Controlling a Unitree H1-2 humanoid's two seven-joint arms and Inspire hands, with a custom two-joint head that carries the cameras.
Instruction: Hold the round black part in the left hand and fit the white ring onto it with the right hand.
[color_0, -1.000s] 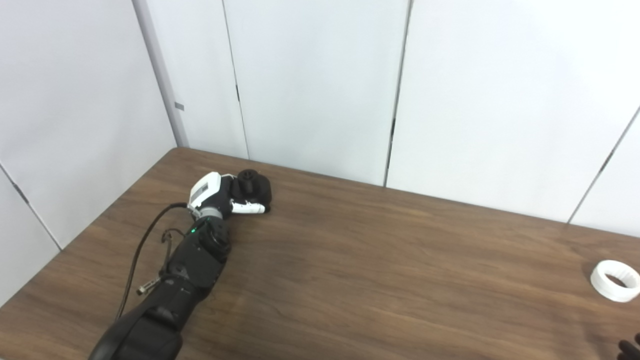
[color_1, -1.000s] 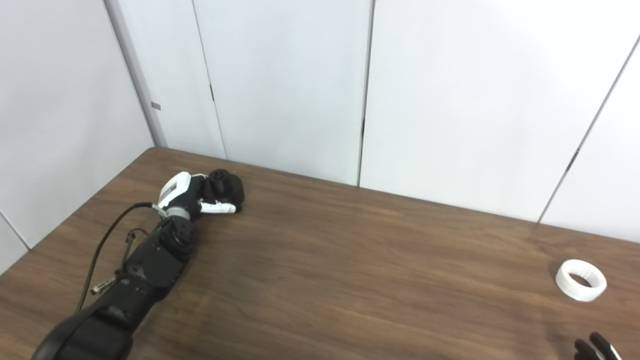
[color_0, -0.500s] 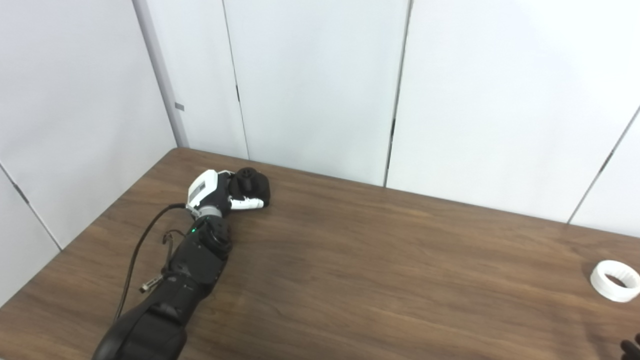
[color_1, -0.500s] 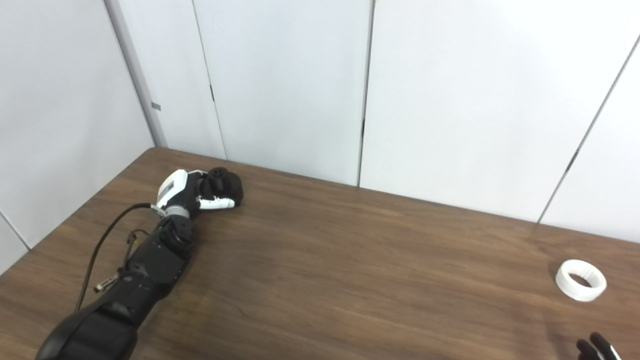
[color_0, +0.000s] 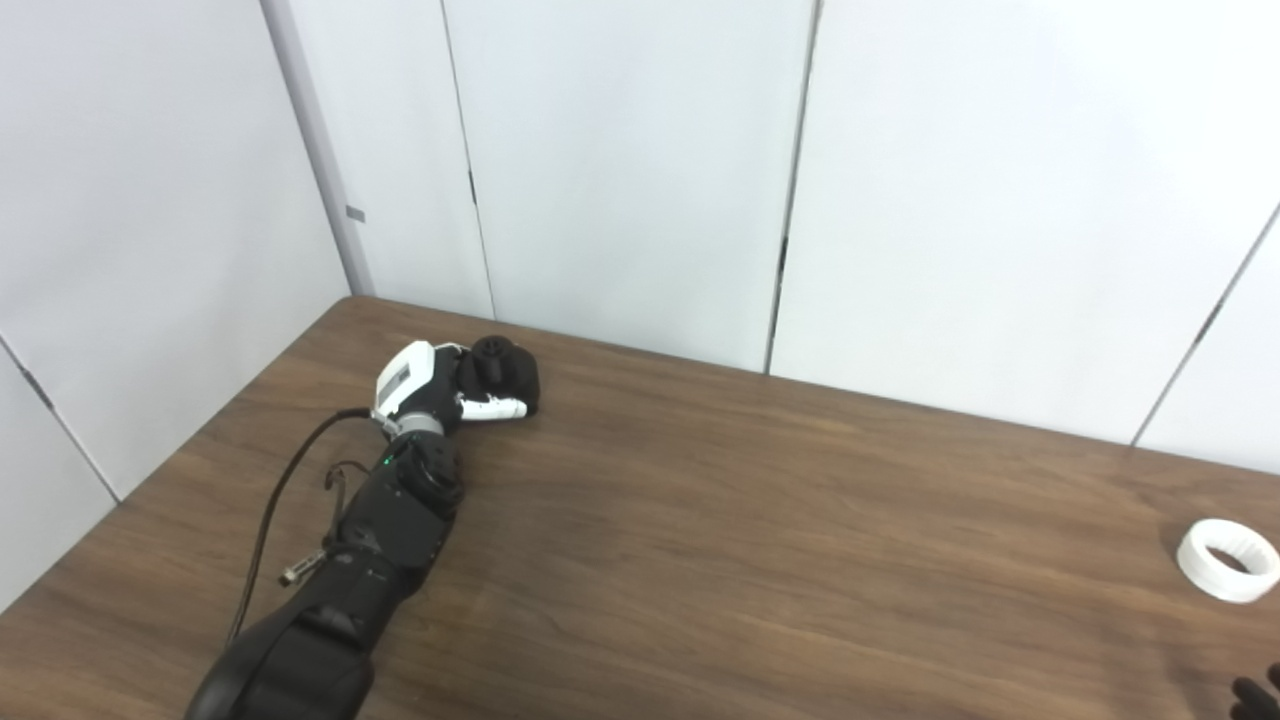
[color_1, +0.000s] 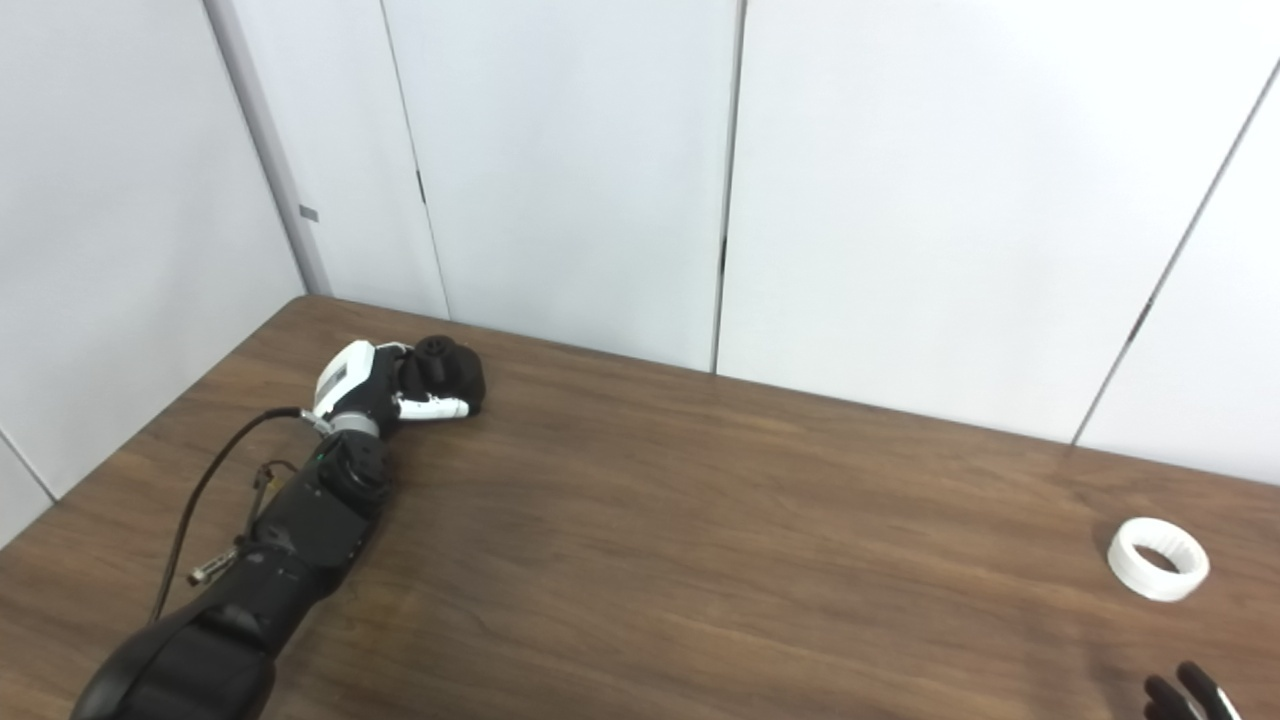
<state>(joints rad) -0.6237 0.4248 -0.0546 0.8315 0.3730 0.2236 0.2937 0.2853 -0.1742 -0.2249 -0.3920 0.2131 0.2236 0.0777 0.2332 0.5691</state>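
The round black part rests on the wooden table near its far left corner. My left hand reaches out to it, with the thumb and fingers closed around its sides. The white ring lies flat on the table at the far right, apart from both hands. Only the dark fingertips of my right hand show at the bottom right corner, below the white ring; whether that hand is open or shut is hidden by the frame edge.
White wall panels stand close behind the table's far edge and along its left side. A black cable loops beside my left forearm. Bare wood stretches between the black part and the ring.
My left hand with the black part has shifted slightly away toward the wall. The ring has not moved, and the right fingertips stay at the bottom corner.
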